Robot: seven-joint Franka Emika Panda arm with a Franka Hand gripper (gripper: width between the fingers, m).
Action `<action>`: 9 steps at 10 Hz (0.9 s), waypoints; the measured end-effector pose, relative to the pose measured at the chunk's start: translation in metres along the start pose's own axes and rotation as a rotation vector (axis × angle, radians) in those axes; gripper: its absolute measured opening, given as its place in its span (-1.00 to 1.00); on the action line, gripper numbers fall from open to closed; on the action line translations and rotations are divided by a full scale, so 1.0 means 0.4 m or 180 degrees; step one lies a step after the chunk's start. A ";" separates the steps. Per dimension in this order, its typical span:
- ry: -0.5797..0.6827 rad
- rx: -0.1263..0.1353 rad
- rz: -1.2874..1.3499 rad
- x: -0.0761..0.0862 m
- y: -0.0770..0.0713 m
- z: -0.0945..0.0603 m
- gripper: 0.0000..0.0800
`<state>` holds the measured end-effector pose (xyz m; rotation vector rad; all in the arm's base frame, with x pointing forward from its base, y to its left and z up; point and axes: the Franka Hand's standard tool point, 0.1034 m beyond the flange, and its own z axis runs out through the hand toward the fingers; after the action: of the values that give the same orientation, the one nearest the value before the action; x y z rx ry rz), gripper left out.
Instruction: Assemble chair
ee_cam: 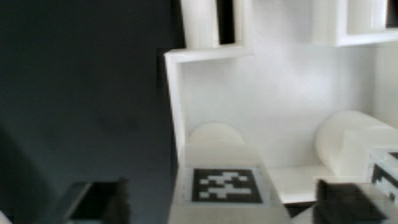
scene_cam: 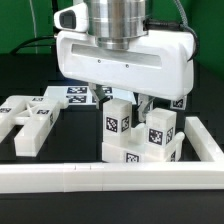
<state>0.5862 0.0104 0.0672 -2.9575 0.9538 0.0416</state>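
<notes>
The partly built chair (scene_cam: 140,150) stands in the corner of the white rail, with two upright tagged posts (scene_cam: 118,120) (scene_cam: 161,130) rising from its tray-like seat. My gripper (scene_cam: 125,100) hangs right above them. In the wrist view the tagged post (ee_cam: 222,180) lies between my two dark fingers (ee_cam: 98,203). A gap shows on each side of it, so the gripper (ee_cam: 222,205) is open and holds nothing. The seat's white wall (ee_cam: 249,80) runs beyond the post, and a second rounded post (ee_cam: 356,145) stands beside it.
The long white L-shaped rail (scene_cam: 100,177) runs along the front and up the exterior view's right (scene_cam: 207,140). More loose white tagged chair pieces (scene_cam: 30,120) lie at the exterior view's left. Another tagged part (scene_cam: 75,95) lies behind them.
</notes>
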 end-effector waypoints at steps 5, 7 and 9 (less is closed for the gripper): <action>0.0001 -0.0004 -0.1048 0.003 0.004 0.000 0.62; 0.0027 -0.0064 -0.1867 0.010 0.010 -0.007 0.62; 0.0032 -0.0095 -0.2378 0.012 0.011 -0.010 0.62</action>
<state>0.5877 0.0038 0.0708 -3.1251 -0.1931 0.0192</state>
